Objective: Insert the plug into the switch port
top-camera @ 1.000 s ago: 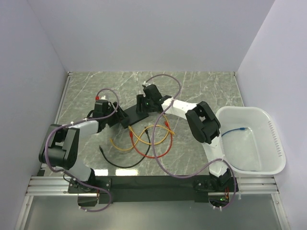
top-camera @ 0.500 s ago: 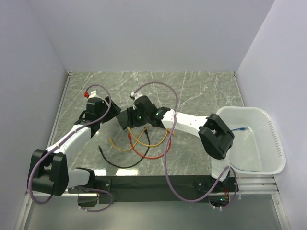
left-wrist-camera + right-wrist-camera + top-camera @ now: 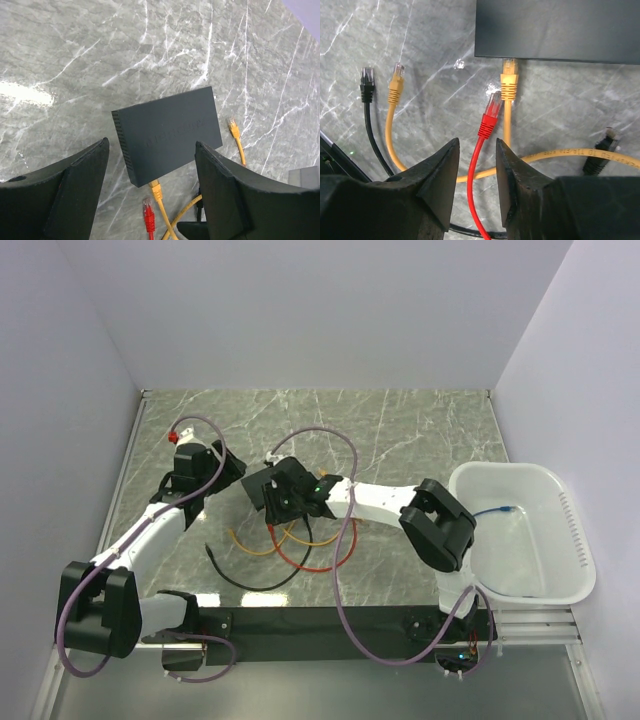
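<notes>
Black switch [image 3: 167, 132] lying flat, red plug [image 3: 490, 114] loose beside it

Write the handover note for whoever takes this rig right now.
Grippers: the left gripper is open and empty, above the switch. The right gripper is open, jaws either side of the red plug's cable, not yet clamped.
Things: the red plug lies loose just short of the switch's port edge.
Done: one yellow plug looks seated in a port.
Left: grip the red cable, line its plug up, push it into a free port.
</notes>
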You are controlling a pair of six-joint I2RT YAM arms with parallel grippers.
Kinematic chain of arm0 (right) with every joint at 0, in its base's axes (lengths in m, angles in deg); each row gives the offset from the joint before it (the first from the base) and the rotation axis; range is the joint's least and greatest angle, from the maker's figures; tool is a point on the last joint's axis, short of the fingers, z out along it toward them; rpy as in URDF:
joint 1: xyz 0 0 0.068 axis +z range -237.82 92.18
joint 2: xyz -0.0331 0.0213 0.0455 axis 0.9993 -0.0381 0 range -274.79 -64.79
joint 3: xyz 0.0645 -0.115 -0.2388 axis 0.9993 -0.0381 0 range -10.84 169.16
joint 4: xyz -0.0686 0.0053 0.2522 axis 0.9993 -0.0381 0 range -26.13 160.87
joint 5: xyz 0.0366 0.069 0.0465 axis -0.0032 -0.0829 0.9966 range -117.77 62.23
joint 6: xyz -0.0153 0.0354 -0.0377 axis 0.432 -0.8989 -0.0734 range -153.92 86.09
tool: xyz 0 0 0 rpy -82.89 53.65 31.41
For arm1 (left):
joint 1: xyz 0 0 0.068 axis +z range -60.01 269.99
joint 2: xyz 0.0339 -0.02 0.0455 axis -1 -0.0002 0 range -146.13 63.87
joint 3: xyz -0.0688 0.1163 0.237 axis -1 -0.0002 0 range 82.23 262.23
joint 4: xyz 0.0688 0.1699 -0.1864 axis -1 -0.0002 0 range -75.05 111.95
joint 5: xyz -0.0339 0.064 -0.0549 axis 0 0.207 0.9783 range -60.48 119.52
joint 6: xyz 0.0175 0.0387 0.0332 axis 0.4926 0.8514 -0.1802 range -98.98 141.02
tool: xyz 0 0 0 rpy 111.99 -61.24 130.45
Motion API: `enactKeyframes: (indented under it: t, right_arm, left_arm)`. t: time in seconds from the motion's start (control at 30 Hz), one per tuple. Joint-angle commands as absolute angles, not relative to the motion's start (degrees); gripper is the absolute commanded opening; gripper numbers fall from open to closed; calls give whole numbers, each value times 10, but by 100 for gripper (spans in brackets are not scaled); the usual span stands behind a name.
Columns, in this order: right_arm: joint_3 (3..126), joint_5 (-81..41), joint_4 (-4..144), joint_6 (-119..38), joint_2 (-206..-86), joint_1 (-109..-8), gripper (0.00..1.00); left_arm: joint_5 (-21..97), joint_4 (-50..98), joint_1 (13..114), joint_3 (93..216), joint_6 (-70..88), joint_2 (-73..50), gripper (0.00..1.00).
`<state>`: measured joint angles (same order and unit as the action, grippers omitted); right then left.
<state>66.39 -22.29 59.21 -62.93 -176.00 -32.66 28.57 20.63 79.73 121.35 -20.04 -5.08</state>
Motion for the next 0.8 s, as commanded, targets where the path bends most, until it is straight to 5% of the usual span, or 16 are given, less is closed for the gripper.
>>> enactKeyframes:
  t: [0.0,0.77]
  right_arm:
    - [684,-226,585,-636,-1776,-317,41]
    - [691,-252,579,-641,-1821,-292,38]
  left_arm:
    - [286,216,801,1209,-187,-42,75]
    - [289,228,804,1199,-184,-38,76]
